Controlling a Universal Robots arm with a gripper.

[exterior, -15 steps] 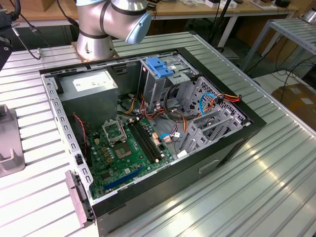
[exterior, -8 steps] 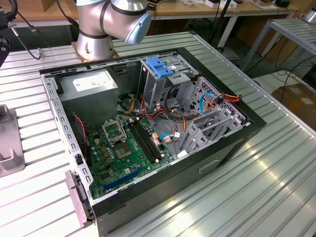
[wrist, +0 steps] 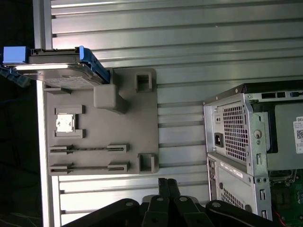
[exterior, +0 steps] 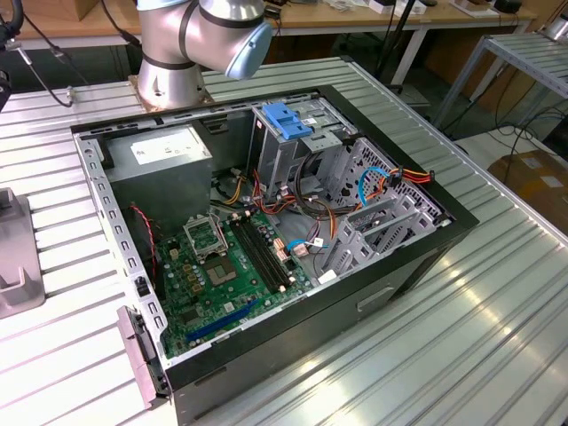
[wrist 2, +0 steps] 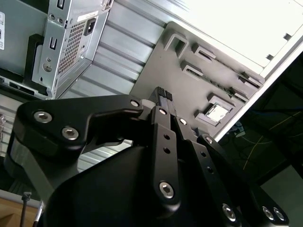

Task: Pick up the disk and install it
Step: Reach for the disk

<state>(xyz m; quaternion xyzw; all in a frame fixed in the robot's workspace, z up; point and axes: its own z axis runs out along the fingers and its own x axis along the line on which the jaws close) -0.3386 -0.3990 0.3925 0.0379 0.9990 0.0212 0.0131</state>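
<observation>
The disk (wrist: 57,68), a flat grey-metal drive with blue side rails, rests in a raised holder at one corner of a grey fixture plate (wrist: 132,127) in the first wrist view. My gripper (wrist: 166,183) hovers over the plate's opposite edge, well apart from the disk. Its black fingers are pressed together with nothing between them, as the second wrist view also shows for the gripper (wrist 2: 163,94). The open computer case (exterior: 266,222) lies on its side on the table, beside the plate.
The fixture plate (wrist 2: 156,71) also has several empty slots and a small square chip (wrist: 65,123). The plate (exterior: 13,257) shows at the exterior view's left. Inside the case are a motherboard (exterior: 222,266), a power supply (exterior: 169,151), cables and a blue bracket (exterior: 288,120) on the drive cage.
</observation>
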